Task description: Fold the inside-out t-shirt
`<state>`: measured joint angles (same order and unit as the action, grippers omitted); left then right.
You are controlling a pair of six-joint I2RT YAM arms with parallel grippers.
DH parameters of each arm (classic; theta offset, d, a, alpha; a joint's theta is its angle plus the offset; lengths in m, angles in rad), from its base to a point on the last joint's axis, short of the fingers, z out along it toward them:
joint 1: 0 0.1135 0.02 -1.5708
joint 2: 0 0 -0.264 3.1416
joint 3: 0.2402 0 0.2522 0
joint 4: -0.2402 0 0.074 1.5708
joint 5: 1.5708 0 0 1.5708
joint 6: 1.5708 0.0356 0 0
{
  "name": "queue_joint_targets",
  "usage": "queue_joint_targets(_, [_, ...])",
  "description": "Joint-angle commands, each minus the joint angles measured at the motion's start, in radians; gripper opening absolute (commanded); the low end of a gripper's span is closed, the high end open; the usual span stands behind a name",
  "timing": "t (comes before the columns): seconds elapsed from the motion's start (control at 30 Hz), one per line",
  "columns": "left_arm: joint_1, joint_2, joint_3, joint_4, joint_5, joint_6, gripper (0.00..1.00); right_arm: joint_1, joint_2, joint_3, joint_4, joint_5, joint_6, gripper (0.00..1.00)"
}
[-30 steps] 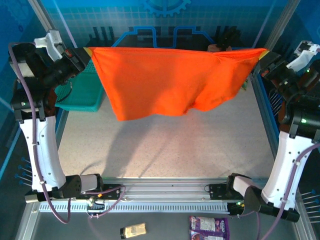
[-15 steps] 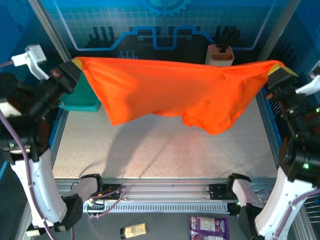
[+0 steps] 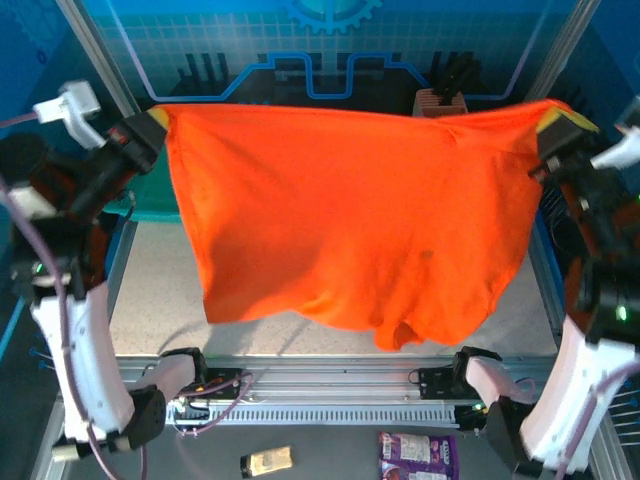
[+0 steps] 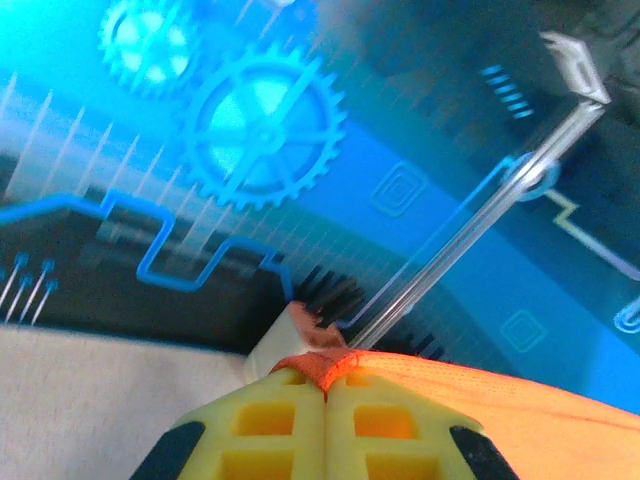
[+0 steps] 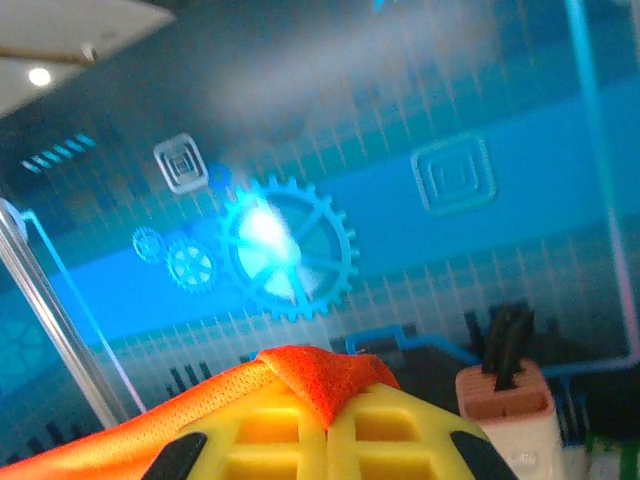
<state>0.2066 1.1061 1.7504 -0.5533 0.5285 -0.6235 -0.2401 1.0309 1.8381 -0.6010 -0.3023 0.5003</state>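
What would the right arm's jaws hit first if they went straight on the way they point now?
Past the t-shirt fold they pinch, the way looks free up to the blue back panel, near its gear picture, though depth is unclear.

Bright overhead light, soft shadow under the t-shirt (image 3: 350, 230); wrist views blurred, blue backdrop (image 5: 290, 250) glaring.

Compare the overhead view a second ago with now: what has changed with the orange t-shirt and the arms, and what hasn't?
The t-shirt has swung toward the near edge, and its loose lower edge now hangs over far more of the table. Both arms have drawn slightly apart. Unchanged: the left gripper and right gripper stay shut on its top corners, with the cloth stretched between them.
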Motion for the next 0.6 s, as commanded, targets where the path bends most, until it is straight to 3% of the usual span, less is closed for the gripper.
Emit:
queue_joint_targets(0.0, [0.005, 0.105, -0.13, 0.092, 0.01, -0.028, 0.0, 0.06, 0.142, -0.119, 0.051, 0.004, 0.001, 0.0])
queue_joint_targets(0.1, [-0.007, 0.234, -0.205, 0.101, 0.005, 0.009, 0.0, 0.135, 0.247, -0.244, 0.129, 0.084, -0.045, 0.0])
queue_joint_targets(0.3, [-0.024, 0.58, -0.226, 0.106, -0.024, 0.094, 0.0, 0.168, 0.589, -0.328, 0.271, 0.085, -0.019, 0.0])
queue_joint_targets(0.4, [-0.036, 0.752, -0.144, 0.079, -0.091, 0.139, 0.03, 0.175, 0.749, -0.279, 0.291, 0.094, 0.01, 0.11])
queue_joint_targets(0.43, [-0.039, 0.796, -0.108, 0.069, -0.116, 0.149, 0.05, 0.177, 0.788, -0.254, 0.285, 0.098, 0.02, 0.19])
queue_joint_targets(0.47, [-0.04, 0.823, -0.07, 0.048, -0.138, 0.156, 0.1, 0.179, 0.815, -0.232, 0.274, 0.106, 0.024, 0.29])
queue_joint_targets(0.5, [-0.045, 0.854, -0.023, 0.014, -0.159, 0.167, 0.2, 0.184, 0.838, -0.205, 0.248, 0.116, 0.023, 0.38])
queue_joint_targets(0.57, [-0.054, 0.877, 0.054, -0.051, -0.179, 0.18, 0.33, 0.192, 0.85, -0.165, 0.198, 0.122, 0.015, 0.46])
